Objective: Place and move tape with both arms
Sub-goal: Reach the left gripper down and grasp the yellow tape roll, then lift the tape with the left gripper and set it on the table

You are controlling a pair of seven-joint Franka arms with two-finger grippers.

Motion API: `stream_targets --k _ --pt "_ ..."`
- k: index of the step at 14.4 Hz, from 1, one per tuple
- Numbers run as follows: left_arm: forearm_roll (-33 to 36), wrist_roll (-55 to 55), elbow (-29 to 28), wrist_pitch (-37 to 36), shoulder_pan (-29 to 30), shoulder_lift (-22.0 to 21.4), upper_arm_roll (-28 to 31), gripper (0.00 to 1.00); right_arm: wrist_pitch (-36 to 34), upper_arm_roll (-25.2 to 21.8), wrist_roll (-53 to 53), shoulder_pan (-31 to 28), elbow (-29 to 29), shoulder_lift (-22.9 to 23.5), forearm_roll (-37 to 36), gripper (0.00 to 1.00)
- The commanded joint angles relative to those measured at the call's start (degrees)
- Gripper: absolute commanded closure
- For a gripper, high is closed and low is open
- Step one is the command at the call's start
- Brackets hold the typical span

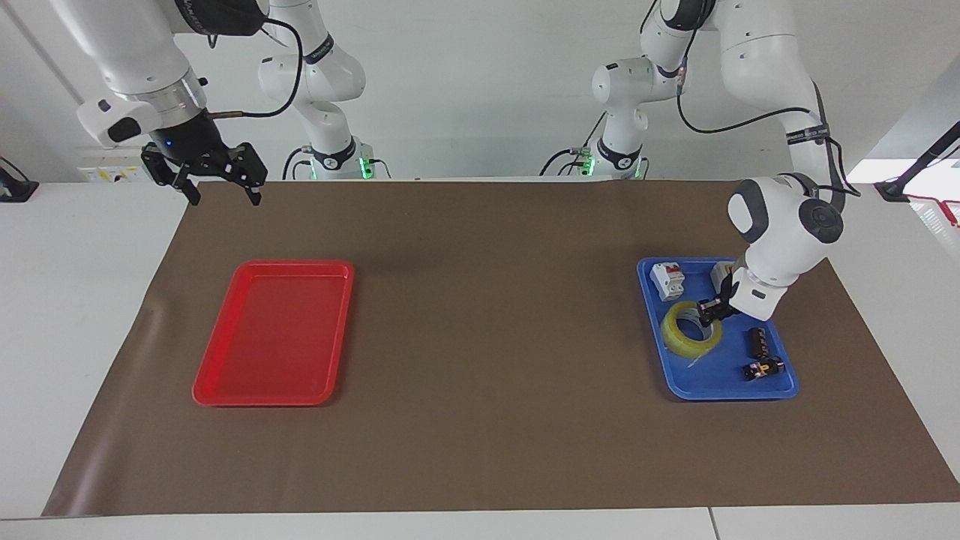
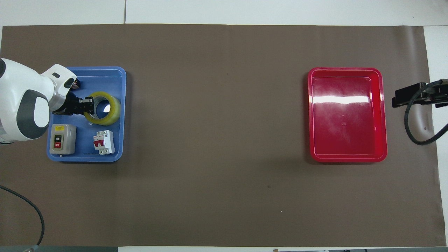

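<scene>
On the blue tray [image 1: 784, 384] | left gripper [image 1: 708, 309] jaws straddle tape [image 1: 686, 339] rim, grip uncertain | right gripper [image 1: 222, 180] spread, waits over mat corner

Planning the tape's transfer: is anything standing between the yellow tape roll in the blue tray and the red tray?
Nothing visible does. Between the yellow translucent tape roll, at the left gripper in the blue plastic tray, and the red plastic tray lies only brown table cover.

Plain white wall [image 1: 480, 82], white table [image 1: 75, 300], brown mat [image 1: 480, 337] across it, even light
</scene>
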Motion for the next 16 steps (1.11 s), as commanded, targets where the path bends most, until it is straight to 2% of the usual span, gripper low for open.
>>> stream_targets --k 1,3,5,7,9,11,13,16 --pt "1.5 -3.5 10.7 -11.1 -2.2 2.2 0.3 1.0 -0.1 0.1 -0.5 -0.5 -0.4 -0.3 0.8 0.0" --pt "1.1 -10.0 21.2 -20.6 -6.7 5.1 0.3 1.0 -0.1 0.1 -0.5 -0.5 -0.4 -0.3 0.8 0.0" --pt "1.3 -20.6 26.3 -24.5 -13.4 7.0 0.3 1.0 0.0 0.1 -0.5 -0.5 -0.4 -0.3 0.8 0.0" --pt "1.5 -30.7 25.7 -20.8 -20.0 6.9 0.3 1.0 0.0 0.1 -0.5 -0.5 -0.4 -0.3 0.8 0.0" --pt "1.1 -36.2 22.7 -16.2 -25.2 6.8 0.2 1.0 -0.1 0.1 -0.3 -0.5 -0.5 -0.3 0.8 0.0" --pt "1.1 -43.0 22.1 -12.2 -31.8 9.7 0.2 1.0 -0.3 -0.2 -0.6 -0.8 -0.9 -0.5 0.8 0.0" --pt "1.1 -46.5 21.3 -7.4 -34.5 12.3 0.2 1.0 -0.3 -0.2 -0.6 -1.5 -0.9 -0.5 0.8 0.0" --pt "1.1 -47.8 17.1 -2.4 -36.0 12.6 0.2 1.0 -0.6 -0.2 -0.7 -1.7 -0.9 -0.5 0.8 0.0"
